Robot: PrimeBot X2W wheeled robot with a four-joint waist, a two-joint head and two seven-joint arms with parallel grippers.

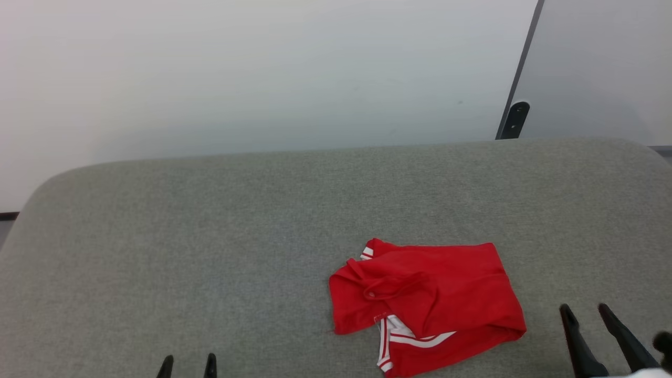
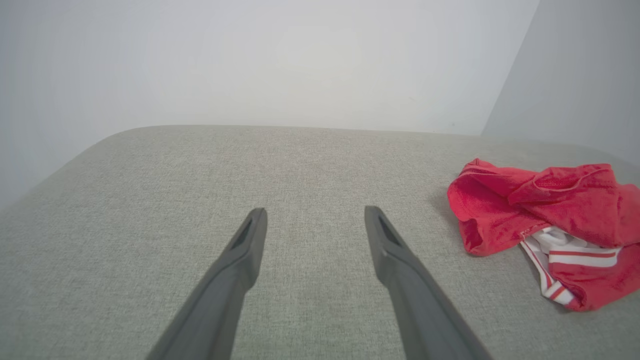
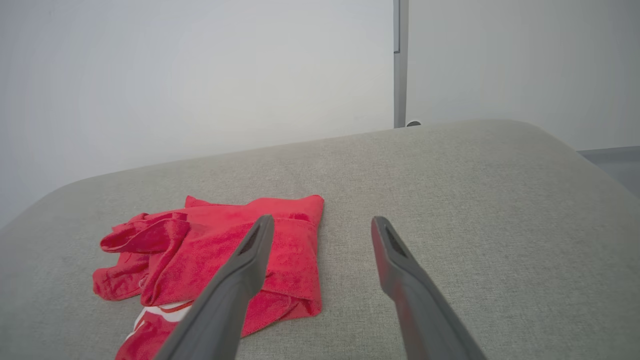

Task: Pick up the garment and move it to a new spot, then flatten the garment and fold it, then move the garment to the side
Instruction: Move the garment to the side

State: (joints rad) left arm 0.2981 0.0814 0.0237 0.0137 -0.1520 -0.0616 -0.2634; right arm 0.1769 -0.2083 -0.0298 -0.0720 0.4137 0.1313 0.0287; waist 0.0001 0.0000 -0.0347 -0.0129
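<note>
The garment (image 1: 428, 304) lies crumpled on the grey cushion (image 1: 210, 236), just left of the right gripper (image 1: 584, 307) and well right of the left gripper (image 1: 189, 358). Both are spread wide, holding nothing. Bare cushion stretches ahead of them to its rounded far edge.

A: What do the left gripper's (image 2: 316, 212) fingers (image 2: 235, 270) look like?
B: Long, matte dark grey, tapering to blunt tips, each with a narrow slot sunk into its inner face near the tip.
A: And the right gripper (image 3: 322, 220)?
B: The same pair of fingers. From the head camera they read nearly black, with a sliver of white casing (image 1: 648, 374) and a dark rounded knob (image 1: 664, 342) beside their base.
</note>
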